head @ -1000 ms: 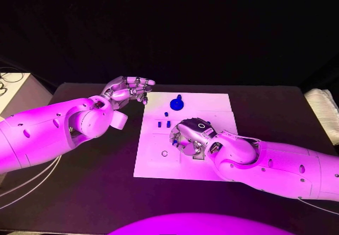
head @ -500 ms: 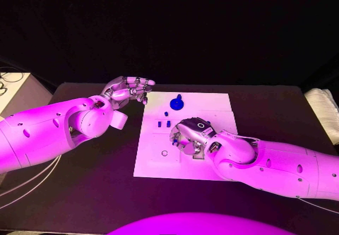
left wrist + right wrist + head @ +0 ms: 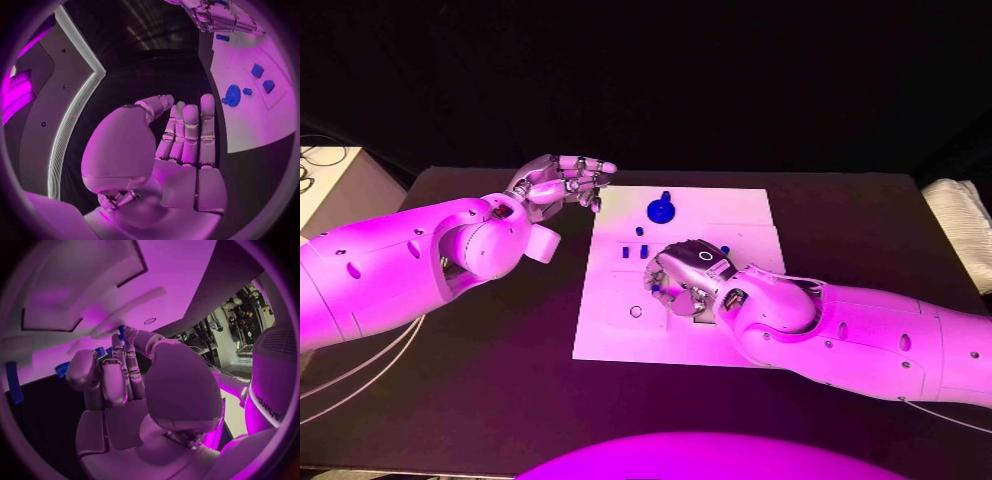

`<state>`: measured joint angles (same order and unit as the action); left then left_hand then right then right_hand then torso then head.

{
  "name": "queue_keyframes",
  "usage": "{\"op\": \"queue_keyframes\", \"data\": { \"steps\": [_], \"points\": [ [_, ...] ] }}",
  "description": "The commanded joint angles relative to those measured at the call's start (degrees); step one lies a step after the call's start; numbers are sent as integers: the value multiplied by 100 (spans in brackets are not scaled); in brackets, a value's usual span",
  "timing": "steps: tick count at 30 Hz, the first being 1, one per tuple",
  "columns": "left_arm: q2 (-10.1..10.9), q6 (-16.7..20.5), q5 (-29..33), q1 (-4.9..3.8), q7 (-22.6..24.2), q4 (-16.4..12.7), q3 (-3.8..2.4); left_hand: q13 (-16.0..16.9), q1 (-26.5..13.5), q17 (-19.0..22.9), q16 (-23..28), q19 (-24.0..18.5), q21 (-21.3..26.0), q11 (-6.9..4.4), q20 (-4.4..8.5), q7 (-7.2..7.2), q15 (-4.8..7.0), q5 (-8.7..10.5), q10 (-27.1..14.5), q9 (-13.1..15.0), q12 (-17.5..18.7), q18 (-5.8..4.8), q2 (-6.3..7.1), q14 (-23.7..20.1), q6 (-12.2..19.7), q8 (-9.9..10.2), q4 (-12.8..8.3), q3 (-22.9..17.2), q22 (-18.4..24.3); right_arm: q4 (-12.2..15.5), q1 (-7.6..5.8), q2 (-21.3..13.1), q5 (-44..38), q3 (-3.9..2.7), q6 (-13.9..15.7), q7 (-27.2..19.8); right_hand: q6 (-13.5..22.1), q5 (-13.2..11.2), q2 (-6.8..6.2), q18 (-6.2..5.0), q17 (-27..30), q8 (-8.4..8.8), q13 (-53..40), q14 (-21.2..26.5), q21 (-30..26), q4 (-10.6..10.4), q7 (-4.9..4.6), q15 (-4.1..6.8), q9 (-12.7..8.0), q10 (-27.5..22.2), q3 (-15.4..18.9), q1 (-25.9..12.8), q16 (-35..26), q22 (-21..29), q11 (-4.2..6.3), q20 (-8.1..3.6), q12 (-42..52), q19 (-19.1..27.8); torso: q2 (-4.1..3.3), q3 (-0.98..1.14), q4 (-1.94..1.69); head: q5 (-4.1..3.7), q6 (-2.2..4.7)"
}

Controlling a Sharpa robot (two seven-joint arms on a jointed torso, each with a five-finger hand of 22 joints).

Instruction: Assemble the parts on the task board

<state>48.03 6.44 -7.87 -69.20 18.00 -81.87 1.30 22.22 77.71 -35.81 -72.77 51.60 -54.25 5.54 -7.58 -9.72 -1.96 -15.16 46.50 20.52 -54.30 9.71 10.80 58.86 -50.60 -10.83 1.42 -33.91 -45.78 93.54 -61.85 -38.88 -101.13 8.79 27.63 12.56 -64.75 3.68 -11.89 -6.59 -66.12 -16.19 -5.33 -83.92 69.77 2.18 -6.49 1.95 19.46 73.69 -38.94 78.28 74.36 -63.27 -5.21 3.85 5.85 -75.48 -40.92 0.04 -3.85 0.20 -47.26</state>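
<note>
The white task board lies mid-table. A round blue part stands near its far edge, with smaller blue parts in slots below it. My right hand hovers low over the board's middle, fingers curled down; in the right wrist view it pinches a small blue part between thumb and fingertip, close above the board. My left hand hangs off the board's far left corner, fingers drawn together with nothing in them. The left wrist view shows the round part on the board.
A white box sits past the table's left edge and a pale folded thing at its right edge. Dark tabletop stretches in front of the board.
My right hand has shifted slightly over the board's middle. The left hand and the parts on the board have not moved.
</note>
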Motion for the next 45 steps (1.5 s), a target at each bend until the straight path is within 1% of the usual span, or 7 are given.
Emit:
{"op": "queue_keyframes", "data": {
  "steps": [1,5,14,20,26,35,45],
  "points": [
    [-6,-68,10,-1,-1,-10,-4,-8,-11,5,31,2,20,2,-21,-18,-2,-4,49,5,3,83,-54,35,13,-4,-2,47,5,-32,10,6,-45,15,-253,-69,81,94,98,61,22,1,-322,-194,-63,7,-33,-6,16,246,18,-46,5,51,267,18,-76,83,2,-2,2,-3,-5],
    [-2,-68,3,-2,-9,-10,-4,-8,-11,5,31,2,20,2,-21,-18,-2,-4,49,5,3,83,-54,35,13,-4,-2,47,5,-51,10,-2,0,19,-220,-96,359,379,-26,30,73,159,-245,-171,-222,-38,-139,-117,-3,-147,104,-218,-4,210,136,99,-246,226,3,-3,4,-3,-9],
    [2,-77,-3,-2,-23,9,-4,-8,-11,5,31,2,20,2,-21,-18,-2,-4,49,5,3,83,-54,35,13,-4,-2,47,5,-35,10,-42,88,22,112,-187,668,402,-255,-137,516,349,111,33,-894,-47,-265,-315,-5,-1187,234,-277,-240,907,-91,302,-206,749,6,3,1,-16,-9],
    [0,-83,-4,-2,-32,29,-4,-8,-11,5,31,2,20,2,-21,-18,-2,-4,49,5,3,83,-54,35,13,-4,-2,47,5,78,9,-145,165,22,310,-270,874,579,-216,-251,977,531,139,314,-1453,-67,-255,-375,-45,-1749,874,-79,-486,1419,-157,376,-72,1162,6,3,2,-29,5],
    [2,-85,-9,-1,-32,55,-4,-15,-11,11,39,4,31,1,-21,-17,-2,-4,52,5,5,83,-59,32,11,-5,2,53,12,340,-25,-420,288,8,370,-275,881,630,-177,-243,996,580,128,322,-1451,-100,-229,-379,-61,-1798,1070,-1,-455,1385,-155,384,50,1132,10,1,5,-60,30],
    [15,-96,-15,-1,-29,74,-4,-15,-11,11,39,4,31,1,-21,-17,-2,-4,52,5,5,83,-59,32,11,-5,2,53,12,719,-394,-1120,776,-60,166,-219,817,684,-136,-79,404,652,112,-16,-757,-229,-244,-303,-81,-1465,1081,13,23,582,-72,315,432,468,11,2,16,-145,105],
    [16,-135,-48,2,-23,69,-2,-21,-16,27,48,6,40,1,-21,-17,-2,-4,53,4,6,83,-60,24,10,-5,7,59,17,532,-850,-1602,1057,-79,-543,-191,831,661,-252,16,87,707,146,-132,-387,-287,-194,-272,-86,-1312,927,-67,251,150,-38,284,487,152,8,0,6,-235,178]
  ]
}}
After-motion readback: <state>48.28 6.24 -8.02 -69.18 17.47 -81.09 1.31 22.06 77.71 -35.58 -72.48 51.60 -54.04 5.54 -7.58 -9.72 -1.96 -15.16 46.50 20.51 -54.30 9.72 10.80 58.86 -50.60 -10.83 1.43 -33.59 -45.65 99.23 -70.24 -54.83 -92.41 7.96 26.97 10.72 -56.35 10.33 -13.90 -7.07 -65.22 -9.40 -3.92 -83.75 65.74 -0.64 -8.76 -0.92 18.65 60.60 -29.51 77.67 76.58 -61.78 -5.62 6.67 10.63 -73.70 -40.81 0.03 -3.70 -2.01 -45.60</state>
